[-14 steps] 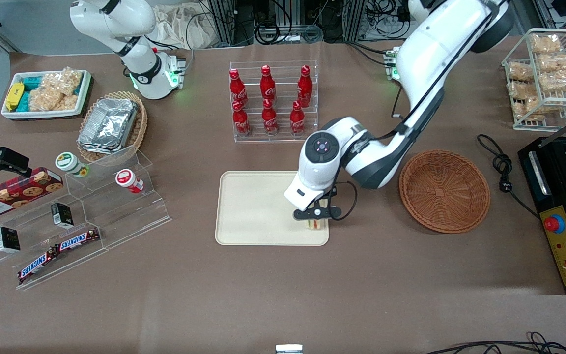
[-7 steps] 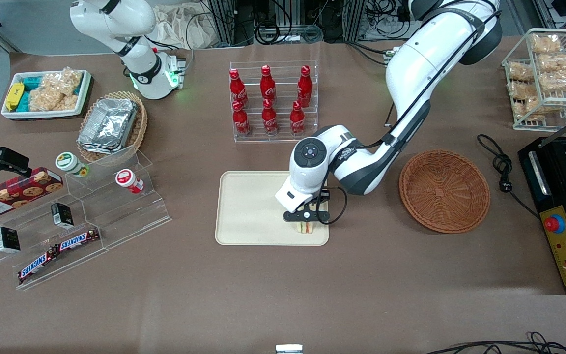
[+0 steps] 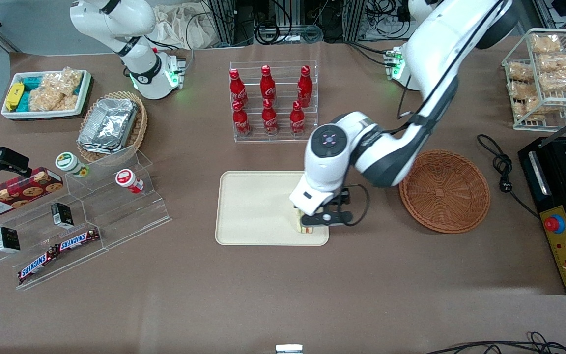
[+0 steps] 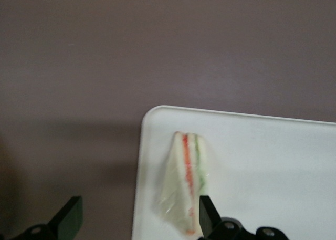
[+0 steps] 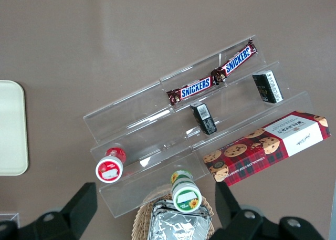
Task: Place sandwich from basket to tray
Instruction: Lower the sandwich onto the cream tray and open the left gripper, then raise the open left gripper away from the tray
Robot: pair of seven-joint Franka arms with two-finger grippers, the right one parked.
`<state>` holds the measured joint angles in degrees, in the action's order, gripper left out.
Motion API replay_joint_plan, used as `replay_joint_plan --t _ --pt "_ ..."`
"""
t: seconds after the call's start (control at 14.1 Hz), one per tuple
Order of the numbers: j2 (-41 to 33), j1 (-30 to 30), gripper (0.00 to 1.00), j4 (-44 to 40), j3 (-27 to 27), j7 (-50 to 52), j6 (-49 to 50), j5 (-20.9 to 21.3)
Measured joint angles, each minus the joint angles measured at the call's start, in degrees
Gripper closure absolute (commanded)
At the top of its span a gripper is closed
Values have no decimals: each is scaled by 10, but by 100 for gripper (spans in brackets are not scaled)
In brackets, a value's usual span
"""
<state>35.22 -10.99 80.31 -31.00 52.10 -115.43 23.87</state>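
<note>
The sandwich [image 3: 302,225] [image 4: 186,183], a pale wedge with orange and green layers in clear wrap, lies on the cream tray [image 3: 253,206] [image 4: 262,161] near the tray's corner closest to the front camera, toward the working arm's end. My gripper [image 3: 323,219] [image 4: 139,214] hovers well above it, open. The fingers stand wide apart and the sandwich lies close to one finger [image 4: 208,212], held by neither. The round reddish-brown basket [image 3: 444,191] sits beside the tray toward the working arm's end, with nothing in it.
A clear rack of red bottles [image 3: 269,101] stands farther from the camera than the tray. A tiered acrylic stand [image 3: 81,216] with snacks, a tan basket of foil containers [image 3: 112,127] and a white bin [image 3: 44,93] lie toward the parked arm's end. A black machine [image 3: 565,206] lies toward the working arm's end.
My gripper carried the sandwich along the tray's near edge, let it go and rose, shifting toward the basket. The sandwich now rests on the tray.
</note>
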Motion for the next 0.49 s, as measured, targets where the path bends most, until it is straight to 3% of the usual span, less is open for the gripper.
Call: replay_joint_plan --t 0.28,0.49 --pt "-114 69 1 0 12 -134 129 -86" --pt "-201 66 1 26 111 -283 178 -158"
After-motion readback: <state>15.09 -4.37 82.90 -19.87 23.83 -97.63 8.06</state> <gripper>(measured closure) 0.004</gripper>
